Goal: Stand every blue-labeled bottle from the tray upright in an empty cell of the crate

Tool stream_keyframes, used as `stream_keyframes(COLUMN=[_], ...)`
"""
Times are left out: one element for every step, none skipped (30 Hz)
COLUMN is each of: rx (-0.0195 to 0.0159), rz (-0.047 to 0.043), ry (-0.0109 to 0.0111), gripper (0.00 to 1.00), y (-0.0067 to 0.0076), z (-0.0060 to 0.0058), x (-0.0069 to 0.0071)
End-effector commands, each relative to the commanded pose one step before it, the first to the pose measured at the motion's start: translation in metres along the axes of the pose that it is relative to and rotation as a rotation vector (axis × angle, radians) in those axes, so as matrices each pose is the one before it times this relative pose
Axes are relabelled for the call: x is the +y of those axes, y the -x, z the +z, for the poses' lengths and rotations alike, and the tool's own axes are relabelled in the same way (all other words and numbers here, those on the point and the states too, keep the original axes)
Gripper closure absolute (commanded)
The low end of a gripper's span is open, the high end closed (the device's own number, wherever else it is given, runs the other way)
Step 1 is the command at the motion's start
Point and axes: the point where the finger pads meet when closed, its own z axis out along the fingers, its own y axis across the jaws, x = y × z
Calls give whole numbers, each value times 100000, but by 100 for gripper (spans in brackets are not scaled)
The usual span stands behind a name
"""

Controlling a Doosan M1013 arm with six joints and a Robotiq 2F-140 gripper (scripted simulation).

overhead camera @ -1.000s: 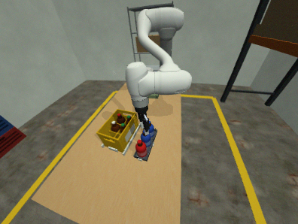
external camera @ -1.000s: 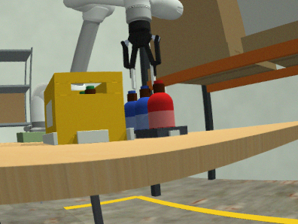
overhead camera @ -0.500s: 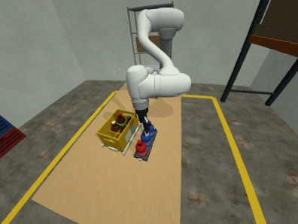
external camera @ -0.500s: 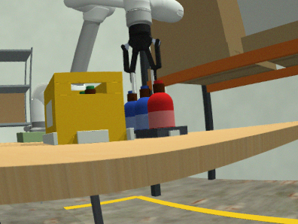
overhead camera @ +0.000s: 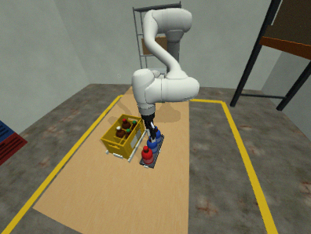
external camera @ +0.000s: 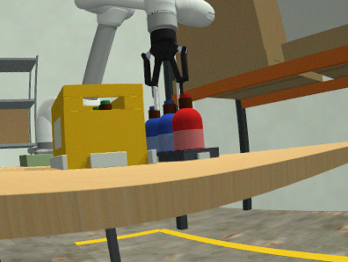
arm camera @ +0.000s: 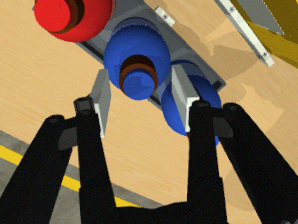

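Note:
The dark tray [overhead camera: 155,158] [external camera: 211,152] [arm camera: 137,11] holds a red bottle [overhead camera: 147,155] [external camera: 188,120] [arm camera: 95,20], a middle blue bottle [overhead camera: 152,148] [external camera: 166,125] [arm camera: 120,52] and a far blue bottle [external camera: 151,127] [arm camera: 175,114], all upright. My gripper [overhead camera: 152,136] [external camera: 167,106] [arm camera: 140,80] is partly open above the tray. Its fingers stand on either side of the middle blue bottle's cap and neck, with gaps, holding nothing. The yellow crate [overhead camera: 114,148] [external camera: 101,132] holds brown bottles with red, white and green caps. Its lower inside is hidden.
White guide strips [overhead camera: 135,148] [arm camera: 250,37] run beside the crate, between it and the tray. The crate's raised walls stand close to the tray's side. A shelf rack [external camera: 18,104] and an orange-beamed rack [overhead camera: 288,47] stand farther away.

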Motion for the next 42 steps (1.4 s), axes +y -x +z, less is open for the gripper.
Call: stream_keyframes(rx=[-9,0,0,0,0,0,0,0,0,0,0,0,0,0,0,0,0,0,0,0,0,0,0,0,0,0,0,0,0,0,0,0,0,0,0,0,0,0,0,0,0,0], rz=[-2,0,0,0,0,0,0,0,0,0,0,0,0,0,0,0,0,0,0,0,0,0,0,0,0,0,0,0,0,0,0,0,0,0,0,0,0,0,0,0,0,0], ry=[-22,0,0,0,0,0,0,0,0,0,0,0,0,0,0,0,0,0,0,0,0,0,0,0,0,0,0,0,0,0,0,0,0,0,0,0,0,0,0,0,0,0], gripper=[62,62,62,62,62,62,62,62,62,62,62,62,62,62,62,62,62,62,62,62,62,62,62,62,62,62,62,62,62,62,62,100,100,100,100,100,100,100,100,100,100,100], y=[2,0,0,0,0,0,0,0,0,0,0,0,0,0,0,0,0,0,0,0,0,0,0,0,0,0,0,0,0,0,0,0,0,0,0,0,0,0,0,0,0,0], z=[-15,0,0,0,0,0,0,0,0,0,0,0,0,0,0,0,0,0,0,0,0,0,0,0,0,0,0,0,0,0,0,0,0,0,0,0,0,0,0,0,0,0], x=[0,0,0,0,0,0,0,0,0,0,0,0,0,0,0,0,0,0,0,0,0,0,0,0,0,0,0,0,0,0,0,0,0,0,0,0,0,0,0,0,0,0])
